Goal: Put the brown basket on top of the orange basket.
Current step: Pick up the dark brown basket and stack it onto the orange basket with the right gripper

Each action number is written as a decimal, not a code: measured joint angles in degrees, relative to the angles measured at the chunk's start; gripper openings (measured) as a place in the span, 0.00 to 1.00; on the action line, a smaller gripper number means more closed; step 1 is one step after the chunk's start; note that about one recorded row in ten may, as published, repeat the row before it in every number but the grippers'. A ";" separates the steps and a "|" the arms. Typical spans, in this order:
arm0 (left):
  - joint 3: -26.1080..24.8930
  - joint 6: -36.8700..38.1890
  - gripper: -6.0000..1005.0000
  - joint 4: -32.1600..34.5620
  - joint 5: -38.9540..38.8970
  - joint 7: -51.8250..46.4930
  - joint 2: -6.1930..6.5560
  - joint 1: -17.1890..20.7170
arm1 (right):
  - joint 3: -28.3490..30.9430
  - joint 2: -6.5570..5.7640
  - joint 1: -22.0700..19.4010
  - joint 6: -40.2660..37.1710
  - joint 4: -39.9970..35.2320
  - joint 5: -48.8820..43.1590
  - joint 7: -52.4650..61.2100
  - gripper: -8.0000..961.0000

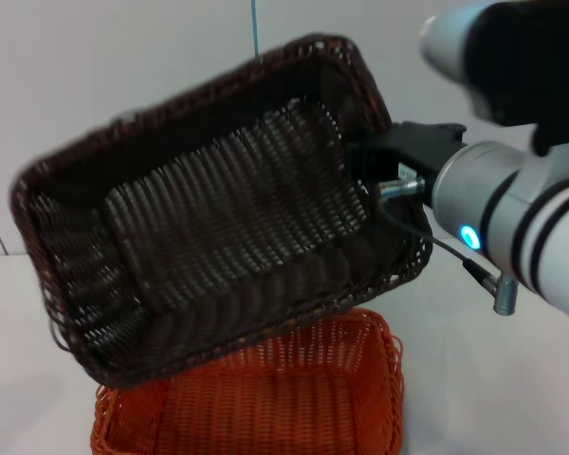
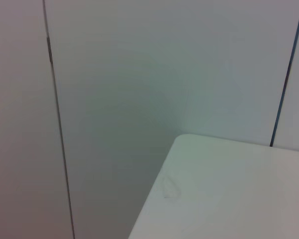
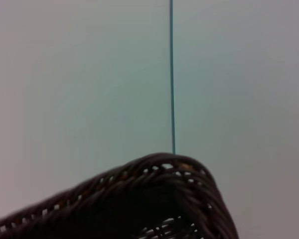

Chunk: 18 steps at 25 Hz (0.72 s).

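Note:
The brown basket hangs in the air in the head view, tilted so its open inside faces the camera. My right gripper is shut on the basket's right-hand rim and carries it. Directly below it, partly hidden by it, the orange basket stands upright on the table. The two baskets are apart. A corner of the brown basket's braided rim fills the low part of the right wrist view. My left gripper shows in no view.
A white wall with a thin blue vertical seam stands behind the table. The left wrist view shows only a corner of the white table and wall panels.

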 joint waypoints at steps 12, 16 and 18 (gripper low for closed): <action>0.07 0.52 0.85 0.33 0.01 0.00 0.08 0.09 | -0.80 -0.07 -17.01 26.58 -2.75 2.90 10.05 0.15; 0.27 0.59 0.85 0.28 0.67 0.00 0.09 0.08 | -0.74 -0.36 -17.49 27.05 -3.93 3.47 11.30 0.15; 0.24 0.60 0.85 0.05 1.32 0.00 0.07 0.05 | -0.45 -0.68 -16.19 24.75 -3.83 4.57 10.92 0.15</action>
